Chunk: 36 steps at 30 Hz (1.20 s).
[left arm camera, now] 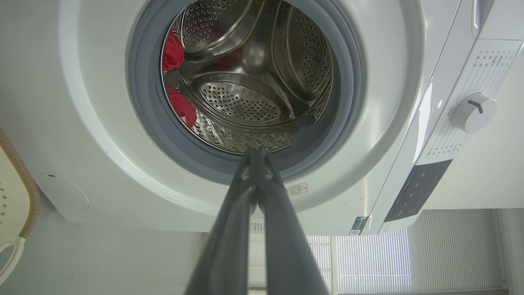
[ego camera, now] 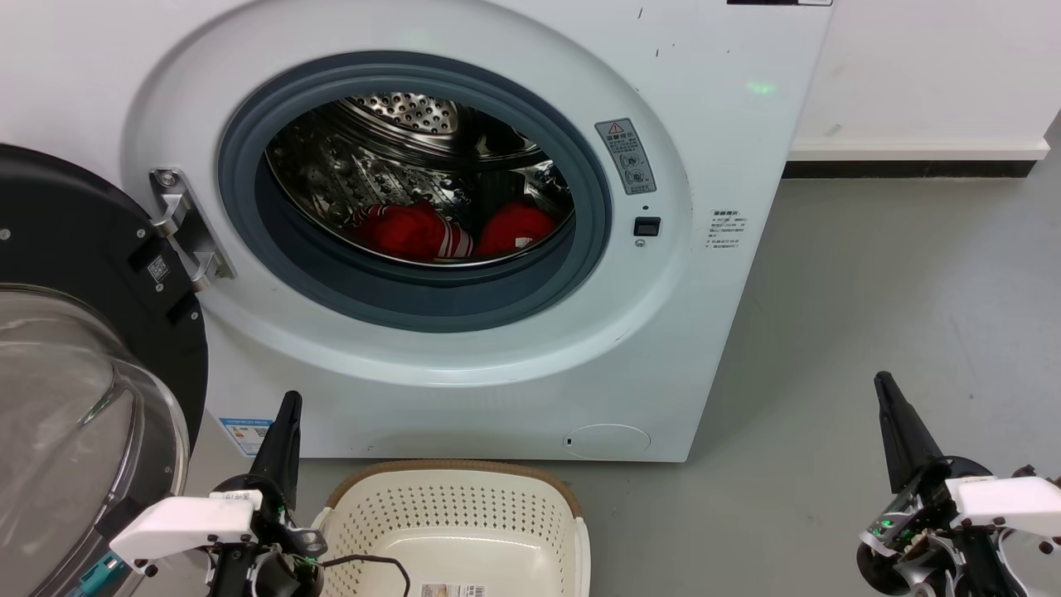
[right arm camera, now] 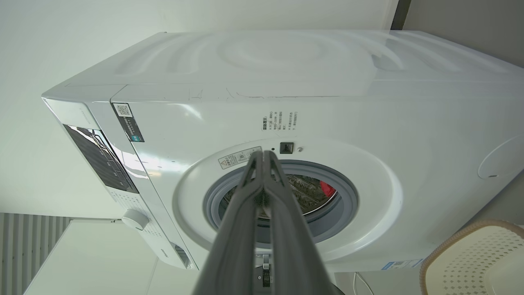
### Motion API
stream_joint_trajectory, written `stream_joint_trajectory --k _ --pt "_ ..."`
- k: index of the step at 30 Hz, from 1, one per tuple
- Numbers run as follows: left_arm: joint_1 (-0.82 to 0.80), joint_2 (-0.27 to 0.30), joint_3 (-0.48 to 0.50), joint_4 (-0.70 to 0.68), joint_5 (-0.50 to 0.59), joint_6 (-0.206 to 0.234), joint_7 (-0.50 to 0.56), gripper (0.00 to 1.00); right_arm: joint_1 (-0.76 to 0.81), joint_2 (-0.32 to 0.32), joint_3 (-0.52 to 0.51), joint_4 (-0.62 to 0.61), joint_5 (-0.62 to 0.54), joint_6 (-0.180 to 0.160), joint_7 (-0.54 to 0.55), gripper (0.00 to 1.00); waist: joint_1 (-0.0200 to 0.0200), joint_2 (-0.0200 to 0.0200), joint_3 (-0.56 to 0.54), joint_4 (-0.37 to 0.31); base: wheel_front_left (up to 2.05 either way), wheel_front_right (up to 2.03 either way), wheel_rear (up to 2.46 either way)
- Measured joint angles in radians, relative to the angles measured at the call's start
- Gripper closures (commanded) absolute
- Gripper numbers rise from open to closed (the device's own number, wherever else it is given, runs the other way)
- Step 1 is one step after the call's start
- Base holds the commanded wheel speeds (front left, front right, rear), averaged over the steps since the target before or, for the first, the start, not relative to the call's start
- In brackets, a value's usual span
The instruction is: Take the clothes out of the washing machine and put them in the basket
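In the head view the washing machine stands with its door swung open to the left. The clothes lie as two red heaps at the bottom of the drum, the striped one touching the plain one to its right. The basket sits on the floor just in front of the machine, below the opening. The left end effector hangs beside the basket and the right end effector is well off to the right. Both are low and clear of the opening, each with fingers pressed together and gripping nothing. In the left wrist view the closed fingers point at the grey seal's edge, and red cloth shows at one side of the drum. In the right wrist view the closed fingers cover much of the opening, with a sliver of red beyond them. The step in hand looks like the first reach. I would spread the fingers before crossing the seal, enter without brushing it, settle onto one heap, and pinch a thick fold so the garment lifts whole.
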Motion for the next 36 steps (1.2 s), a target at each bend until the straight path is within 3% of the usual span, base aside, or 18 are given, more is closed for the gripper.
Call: stream_joint_trajectory --k 4,5,22,36 --pt "0.000 0.000 0.000 0.000 0.000 0.000 0.000 1.00 0.000 0.000 0.000 0.000 0.000 0.000 0.000 1.00 0.0000 0.0000 0.000 0.000 0.00 0.00 0.00" --pt "0.000 0.000 0.000 0.002 0.000 0.000 0.000 0.00 0.000 0.000 0.000 0.001 0.000 0.000 0.000 0.00 0.0000 0.0000 0.000 0.000 0.00 0.00 0.00" --pt "0.062 -0.005 -0.013 0.022 0.047 0.000 -0.058 0.00 0.063 0.007 0.007 0.031 -0.043 0.000 -0.058 0.00 0.0000 0.0000 0.000 0.000 0.00 0.00 0.00" --pt "0.079 -0.004 0.025 -0.004 0.214 0.000 -0.119 0.00 0.065 0.007 -0.024 0.028 -0.298 0.000 -0.119 0.00 0.0000 0.0000 -0.003 -0.001 0.00 0.00 0.00"
